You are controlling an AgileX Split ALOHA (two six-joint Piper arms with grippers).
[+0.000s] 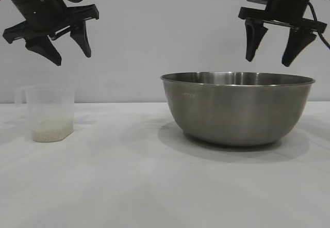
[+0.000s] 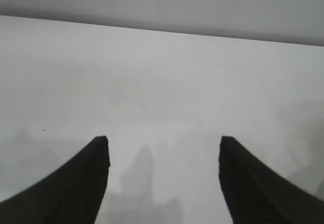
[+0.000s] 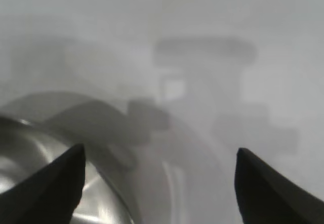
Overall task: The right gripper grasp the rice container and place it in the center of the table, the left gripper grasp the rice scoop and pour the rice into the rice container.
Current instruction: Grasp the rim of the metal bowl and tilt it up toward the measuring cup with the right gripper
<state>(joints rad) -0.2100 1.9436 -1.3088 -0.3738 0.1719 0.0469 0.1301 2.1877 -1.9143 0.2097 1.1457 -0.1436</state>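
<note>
Right claw (image 1: 275,46): fingers spread, empty, above the steel bowl (image 1: 237,109), which sits right of the table's (image 1: 129,186) centre. You lower one finger inside the rim, one outside. Left claw (image 1: 70,49): released, above the cup (image 1: 47,112) holding rice (image 1: 50,131).

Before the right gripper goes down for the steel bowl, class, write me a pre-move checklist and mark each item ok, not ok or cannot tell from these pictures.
1. Right gripper open: ok, jaws spread wide.
2. Right gripper over the rice container: ok, it hangs above the right part of the rim, clear of it.
3. Container upright on the table: ok.
4. Container empty inside: cannot tell; the exterior view sees only the outside, and the right wrist view shows just a part of it.
5. Rice scoop upright with rice at its bottom: ok, standing well left of the bowl.
6. Left gripper out of the way: ok, open, above the scoop, holding nothing.
</note>
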